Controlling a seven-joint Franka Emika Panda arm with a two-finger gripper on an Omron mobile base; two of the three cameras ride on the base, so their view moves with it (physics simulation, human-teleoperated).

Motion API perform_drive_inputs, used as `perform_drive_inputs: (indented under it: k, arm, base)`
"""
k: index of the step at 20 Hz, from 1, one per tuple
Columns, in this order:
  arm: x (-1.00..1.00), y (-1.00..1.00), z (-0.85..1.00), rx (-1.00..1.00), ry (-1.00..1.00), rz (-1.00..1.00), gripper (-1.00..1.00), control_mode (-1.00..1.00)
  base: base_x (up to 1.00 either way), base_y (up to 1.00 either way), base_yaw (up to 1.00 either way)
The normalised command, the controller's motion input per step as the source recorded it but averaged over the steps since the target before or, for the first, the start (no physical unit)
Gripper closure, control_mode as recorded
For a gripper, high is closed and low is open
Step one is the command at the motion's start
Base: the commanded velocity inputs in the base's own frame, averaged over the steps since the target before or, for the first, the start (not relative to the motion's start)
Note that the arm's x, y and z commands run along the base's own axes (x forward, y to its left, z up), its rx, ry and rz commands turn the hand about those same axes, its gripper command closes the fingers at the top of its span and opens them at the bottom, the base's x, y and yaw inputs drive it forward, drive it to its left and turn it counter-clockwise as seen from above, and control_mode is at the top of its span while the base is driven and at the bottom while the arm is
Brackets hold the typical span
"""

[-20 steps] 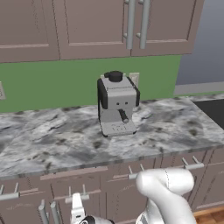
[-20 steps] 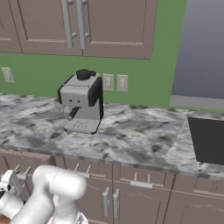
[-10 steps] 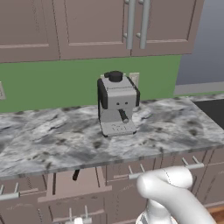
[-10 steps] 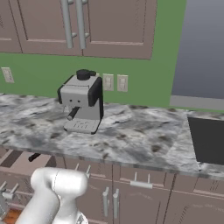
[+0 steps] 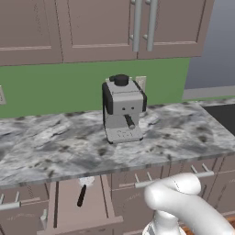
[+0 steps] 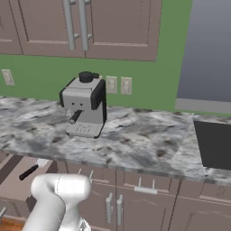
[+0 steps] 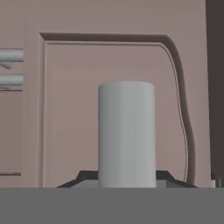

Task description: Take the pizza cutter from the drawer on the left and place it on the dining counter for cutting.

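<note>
The drawer (image 5: 82,202) has slid out; the claw (image 7: 126,177), pinching its handle (image 7: 126,131), has exposed the cutter (image 5: 82,195) behind it.

Smooth glossy white rounded arm (image 5: 183,206) segments

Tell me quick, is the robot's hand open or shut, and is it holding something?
Gripper: shut on the drawer's silver bar handle, with the drawer pulled open.

Grey coffee machine (image 5: 122,109) upright on marbled counter (image 5: 55,147), near green wall (image 5: 69,85). Wall outlets (image 6: 118,85) just behind machine; upper cabinets (image 5: 92,27) above it.
</note>
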Motion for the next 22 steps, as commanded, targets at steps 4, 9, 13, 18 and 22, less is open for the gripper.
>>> perform_drive_inputs:
  k: [4,9,13,18,22]
  arm:
    - [-0.81,0.00,0.00,0.00,0.00,0.00,1.00,-1.00]
    - [-0.78,0.00,0.00,0.00,0.00,0.00,1.00,-1.00]
    - [-0.52,0.00,0.00,0.00,0.00,0.00,1.00,-1.00]
    - [-0.22,0.00,0.00,0.00,0.00,0.00,-1.00,-1.00]
    - [-0.52,0.00,0.00,0.00,0.00,0.00,-1.00,-1.00]
  base:
    - [0.00,0.00,0.00]
    - [0.00,0.00,0.00]
    - [0.00,0.00,0.00]
    - [0.00,0.00,0.00]
    - [0.00,0.00,0.00]
